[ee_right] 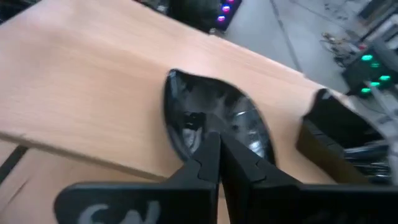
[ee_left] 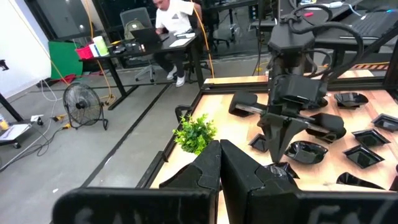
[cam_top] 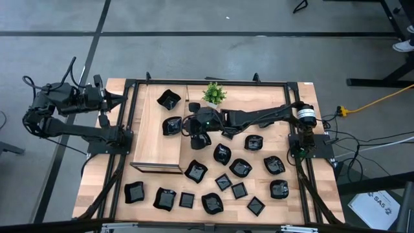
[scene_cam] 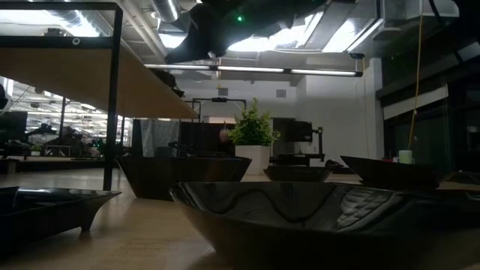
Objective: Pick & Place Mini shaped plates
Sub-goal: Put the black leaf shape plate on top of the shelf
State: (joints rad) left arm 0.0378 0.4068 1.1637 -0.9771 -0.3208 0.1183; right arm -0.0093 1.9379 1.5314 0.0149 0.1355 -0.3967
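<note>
The mini shaped plates are small glossy black dishes. Several lie on the table, and one rests on the raised wooden platform. Another plate, also, sits by the platform's right edge, where my right gripper is shut on it. The right arm reaches in from the table's right side. My left gripper is shut and holds nothing. It hangs high over the table's left edge. My right gripper pinches the plate's near rim between its two fingers. The fingers come slanting down from the table's right side. The plate is over the platform's top near its edge, hollow side up. Whether it still rests there, I cannot tell.
A small green potted plant stands at the far edge, just right of the platform. A black frame runs around the work area. In the left wrist view a person sits at a desk beyond the table.
</note>
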